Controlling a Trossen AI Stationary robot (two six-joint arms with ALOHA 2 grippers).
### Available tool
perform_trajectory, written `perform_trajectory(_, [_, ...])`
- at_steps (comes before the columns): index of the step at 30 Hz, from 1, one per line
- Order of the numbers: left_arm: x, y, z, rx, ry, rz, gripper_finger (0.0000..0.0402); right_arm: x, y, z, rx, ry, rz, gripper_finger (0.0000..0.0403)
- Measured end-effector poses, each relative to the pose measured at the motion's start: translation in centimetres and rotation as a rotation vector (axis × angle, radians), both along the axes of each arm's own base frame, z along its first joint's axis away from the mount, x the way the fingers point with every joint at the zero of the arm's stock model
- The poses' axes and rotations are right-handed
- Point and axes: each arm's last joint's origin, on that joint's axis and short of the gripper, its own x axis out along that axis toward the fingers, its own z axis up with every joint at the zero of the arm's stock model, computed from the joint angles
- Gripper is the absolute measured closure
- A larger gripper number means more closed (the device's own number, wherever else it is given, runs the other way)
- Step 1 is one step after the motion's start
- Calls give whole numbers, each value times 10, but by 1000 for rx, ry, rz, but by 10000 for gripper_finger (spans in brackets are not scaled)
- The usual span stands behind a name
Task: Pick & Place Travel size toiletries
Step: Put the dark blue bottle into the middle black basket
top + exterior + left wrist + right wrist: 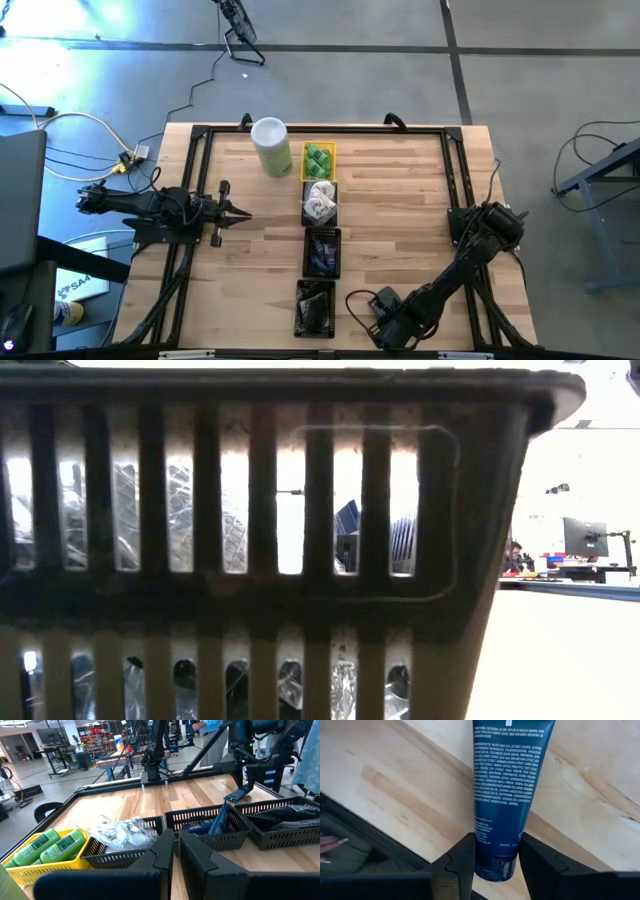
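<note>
My right gripper [370,305] [494,855] is low at the table's near edge, right of the nearest black tray [315,308], shut on a dark blue tube [507,780] with white print. Four trays stand in a column: a yellow one with bright green bottles [318,160] [50,847], a black one with white clear-wrapped pieces [320,203] [122,834], a black one with dark blue packets [322,250] [215,822], and the nearest. My left gripper [238,212] [176,851] hovers left of the trays, shut and empty. My right gripper pinches the dark blue tube at its narrower, rounded end [492,865] between the two fingers [462,862], which lie along its length. The rest of the tube stretches away from the fingers over the bare wood. Whether it rests on the table I cannot tell.
A tall pale-green canister with a white lid [271,146] stands left of the yellow tray. A slotted black basket wall [250,590] fills the low view. Black frame rails [455,170] border the table. Fingers of a person's hand [329,847] show past the near edge.
</note>
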Motion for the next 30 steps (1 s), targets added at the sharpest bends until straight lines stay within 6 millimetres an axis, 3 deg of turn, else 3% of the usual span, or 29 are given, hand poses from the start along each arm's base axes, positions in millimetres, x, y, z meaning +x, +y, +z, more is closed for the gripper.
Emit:
perform_trajectory(9, [0,0,0,0,0,0,378,0,-2,13,-5,-67,7,276])
perform_trajectory(17, [0,0,0,0,0,0,378,2,-13,48,-100,-310,-8,276])
perform_trajectory(22, [0,0,0,0,0,0,378,9,-28,64,-201,-442,-40,278])
perform_trajectory(30, [0,0,0,0,0,0,378,41,-67,65,-291,-447,-41,276])
